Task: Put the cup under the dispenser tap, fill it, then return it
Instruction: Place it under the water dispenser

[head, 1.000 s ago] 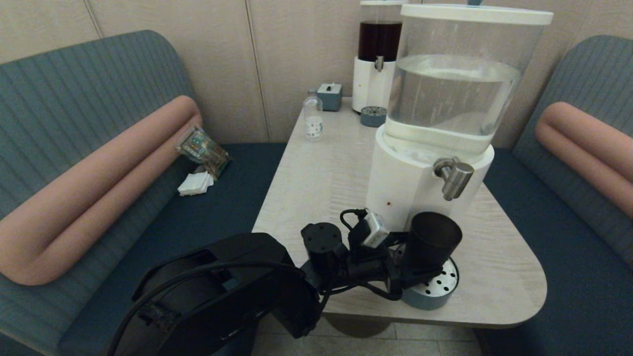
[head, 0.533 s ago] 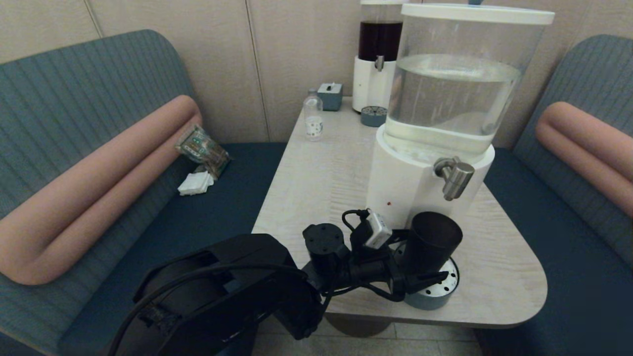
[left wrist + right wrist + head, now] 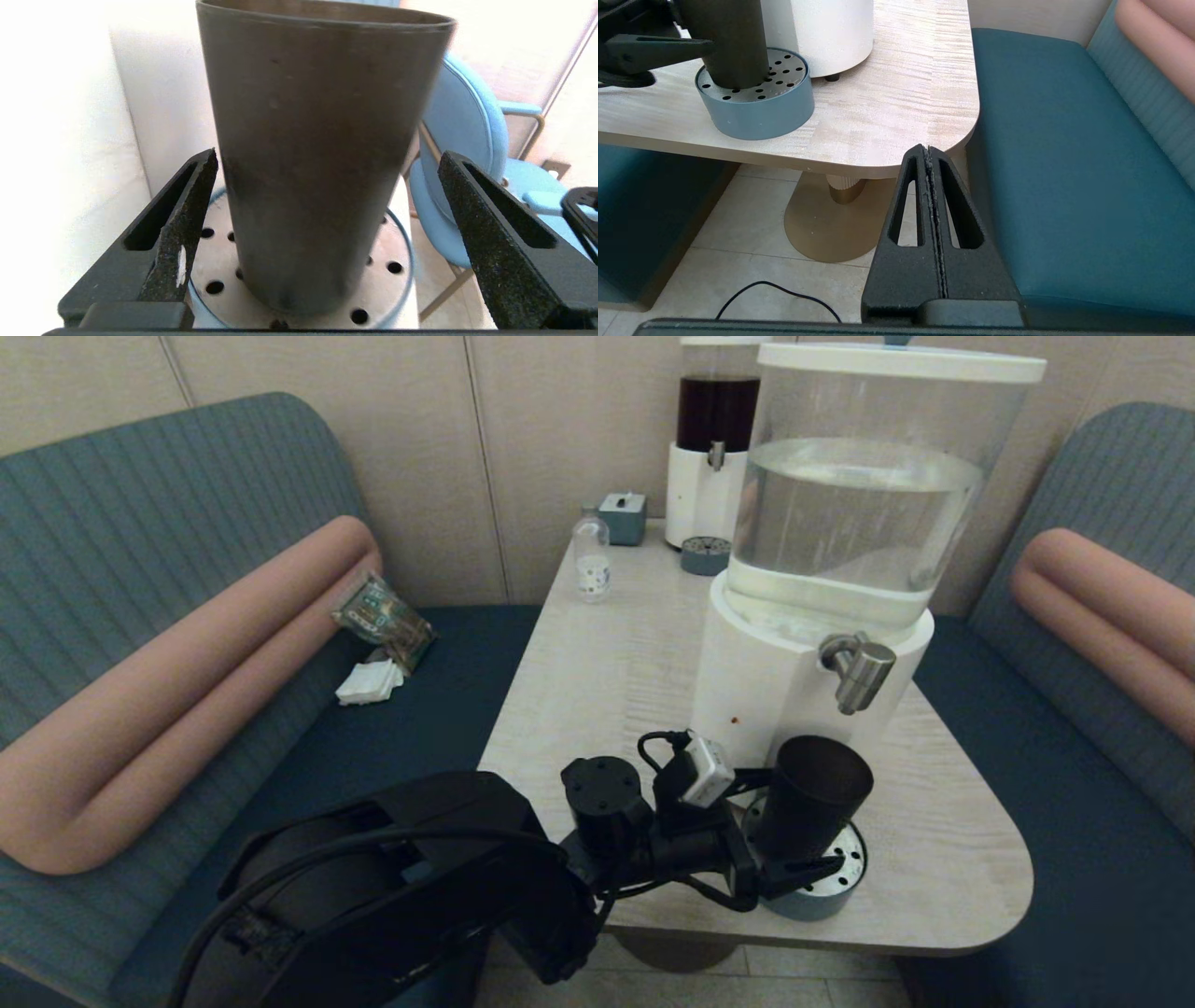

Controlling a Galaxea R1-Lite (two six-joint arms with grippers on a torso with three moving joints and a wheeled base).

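Note:
The black cup (image 3: 810, 793) stands upright on the round blue-grey perforated drip tray (image 3: 826, 901), below and just in front of the brushed-steel dispenser tap (image 3: 857, 672) of the big white-based water dispenser (image 3: 775, 681). My left gripper (image 3: 794, 831) is open, one finger on each side of the cup's lower half. In the left wrist view the cup (image 3: 317, 163) fills the gap of the left gripper (image 3: 327, 156), with clear space to each pad. My right gripper (image 3: 928, 148) is shut and empty, parked low off the table's near right corner.
At the back of the table (image 3: 607, 681) stand a slimmer dark-liquid dispenser (image 3: 714, 439), a small clear bottle (image 3: 590, 560) and a blue-grey box (image 3: 623, 518). Benches flank the table. A snack packet (image 3: 383, 616) and napkins (image 3: 369, 681) lie on the left seat.
My left gripper has opened off the cup and drawn back a little toward me. The cup stays standing on the drip tray.

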